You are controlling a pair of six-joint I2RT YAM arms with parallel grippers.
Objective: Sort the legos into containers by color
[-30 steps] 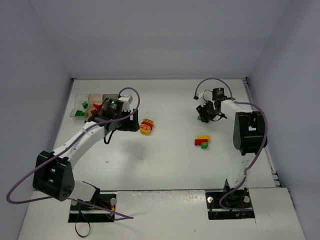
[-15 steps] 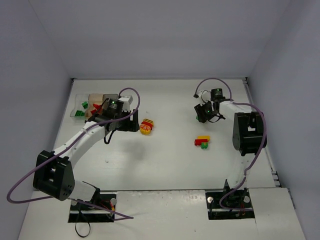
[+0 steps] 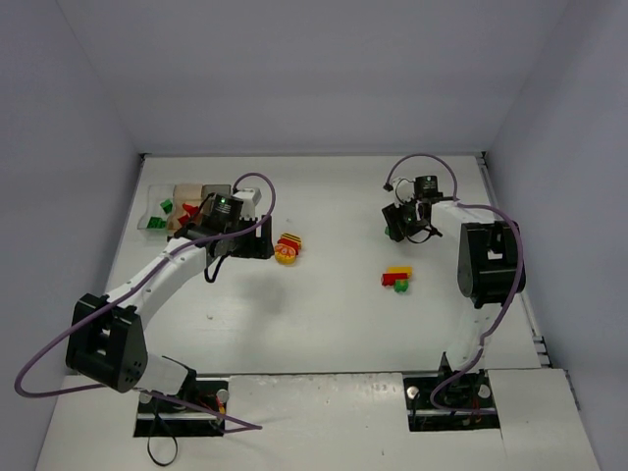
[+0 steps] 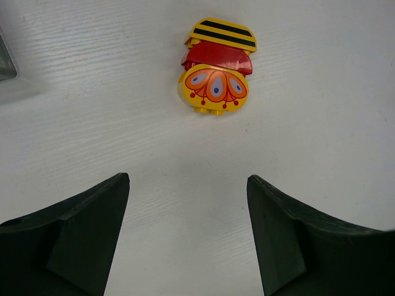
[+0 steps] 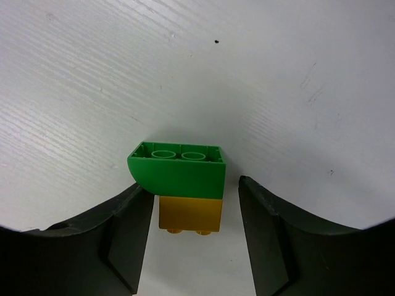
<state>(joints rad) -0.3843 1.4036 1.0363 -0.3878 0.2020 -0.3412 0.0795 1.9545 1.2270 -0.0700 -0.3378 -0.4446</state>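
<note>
White surface [image 3: 324, 324], grey walls. Containers [image 3: 149, 218] at far left corner, w/ green & red bricks inside. Left gripper [image 4: 187, 185]: fingers spread wide over bare surface, yellow-red clump [image 4: 216, 68] lying just ahead. Right gripper [image 5: 192, 185]: fingers apart, straddling a green-on-yellow clump [image 5: 178, 169], slim gap at one side, not clamped. Red-yellow-green clump [image 3: 396, 279] sits apart, mid-surface.

glossy plastic legos [image 4: 216, 74], matt black fingers [image 5: 92, 246], white grained table [image 4: 92, 92]
</note>
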